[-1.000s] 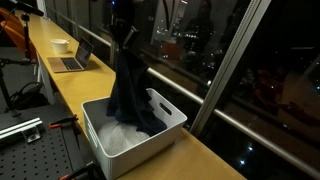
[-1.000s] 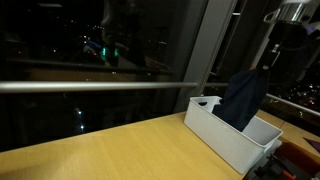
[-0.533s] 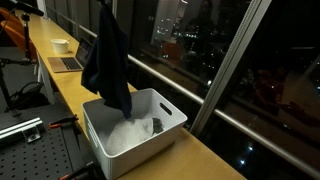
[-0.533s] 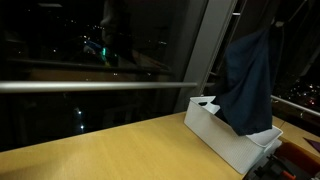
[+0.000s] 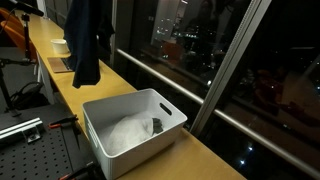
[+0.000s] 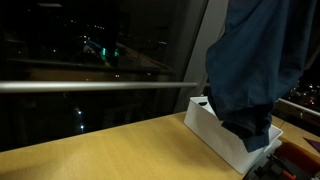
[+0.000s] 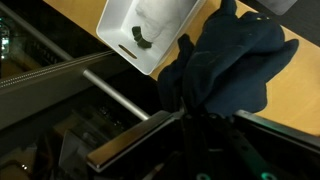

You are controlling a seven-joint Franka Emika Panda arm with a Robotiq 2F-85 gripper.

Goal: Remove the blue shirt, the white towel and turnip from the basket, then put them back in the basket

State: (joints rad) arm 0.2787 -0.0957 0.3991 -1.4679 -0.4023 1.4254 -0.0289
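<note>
The basket sits on the counter by the dark window, and you are only at the first of the six moves the task asks for. The shirt is out: in both exterior views it hangs full length in the air, and in the first its hem is clear above the rim and off to one side, over bare counter, not over the bin. It is not set down yet, so that removal is not finished. The towel lies crumpled on the basket floor, untouched. The small dark lump against the far wall looks like the turnip, and the wrist view shows it as dark green. So the towel and turnip have yet to come out, and then all three go back in. Your arm is raised high enough that it runs off the top of both exterior views, so its joints cannot be read. The wrist view looks straight down past the bunched shirt, with the basket off toward one corner. The gripper is pinched fully closed on the top of the shirt, carrying its whole weight.
</note>
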